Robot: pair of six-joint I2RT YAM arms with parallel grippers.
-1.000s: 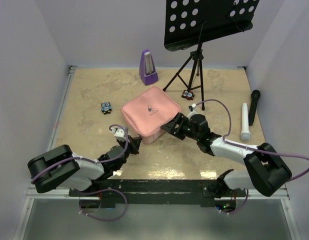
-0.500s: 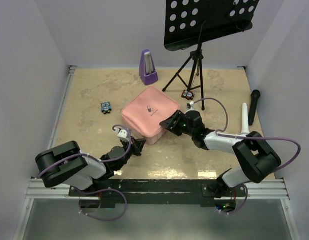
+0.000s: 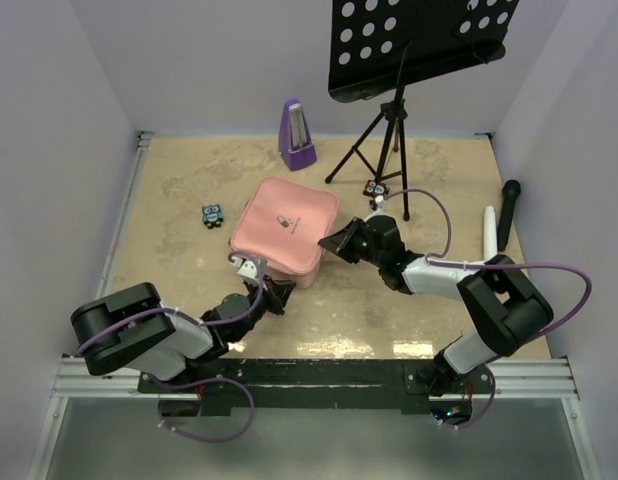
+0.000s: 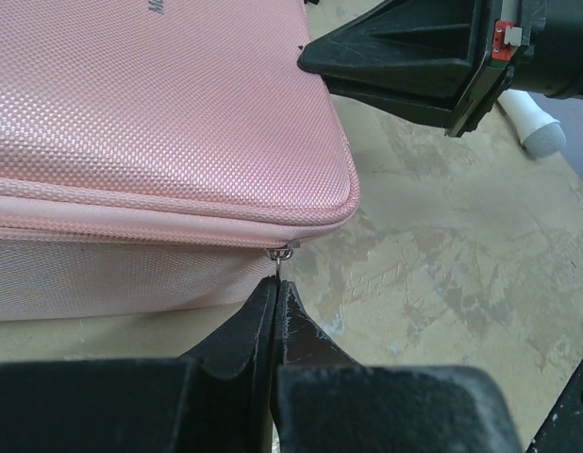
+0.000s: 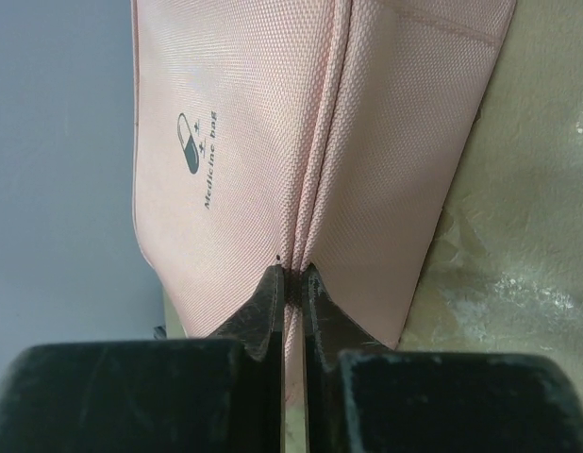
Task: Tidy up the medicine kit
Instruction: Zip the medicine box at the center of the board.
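- We find the pink medicine kit [image 3: 284, 230] zipped shut in the middle of the worktop [image 3: 179, 190]. Uneven pulls could drag the soft case instead of unzipping it.
- Right gripper [image 5: 290, 283]: fingers pinched narrow on the kit's zip seam [image 5: 320, 151], a thin fold that could slip out.
- Left gripper [image 4: 275, 294]: fingers closed on the tiny zip pull [image 4: 285, 251], which may pop free.
- The lettering [image 5: 208, 170] reads "Medicine bag", beside a pill logo [image 5: 188, 143].

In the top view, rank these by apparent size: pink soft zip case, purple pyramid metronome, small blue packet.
Largest first:
1. pink soft zip case
2. purple pyramid metronome
3. small blue packet
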